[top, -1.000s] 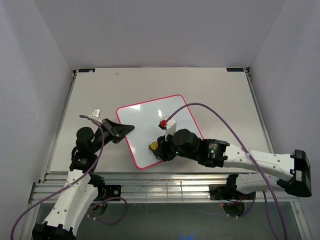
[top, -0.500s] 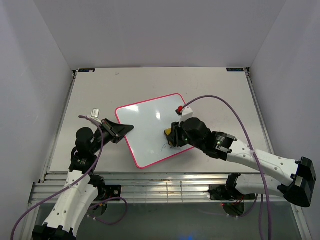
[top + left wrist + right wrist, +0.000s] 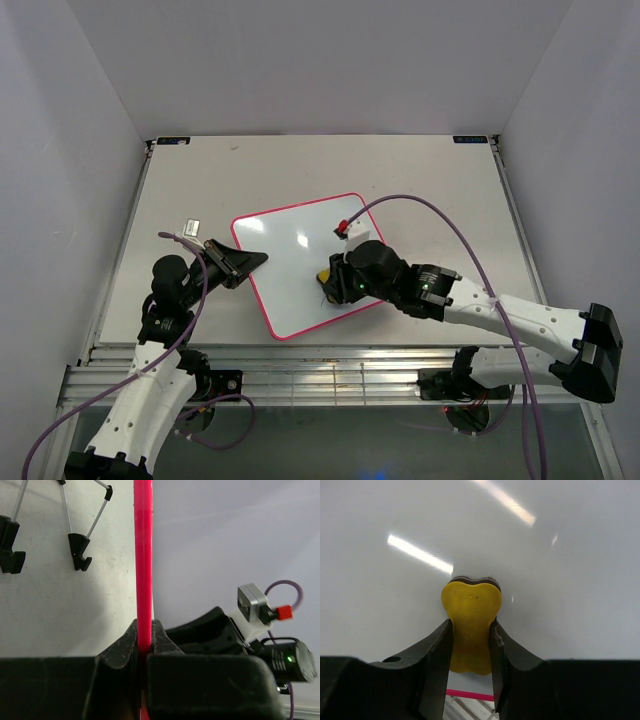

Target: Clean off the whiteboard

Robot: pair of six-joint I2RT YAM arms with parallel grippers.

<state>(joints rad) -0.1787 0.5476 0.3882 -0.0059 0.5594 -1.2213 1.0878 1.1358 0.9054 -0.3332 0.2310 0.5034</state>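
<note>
The right gripper [image 3: 329, 282], clamped on the yellow eraser [image 3: 470, 611], has slid left across the whiteboard [image 3: 290, 245] toward its near edge, while the left gripper [image 3: 249, 260] pinches the board's left frame on the worktop [image 3: 440, 190], and the surface looks almost clean.

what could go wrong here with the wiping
The left gripper pinches only the thin pink-red frame of the small white whiteboard, so wiping pressure might twist it loose. The right gripper holds the yellow eraser block near the board's near edge; a stroke may run off it.
</note>
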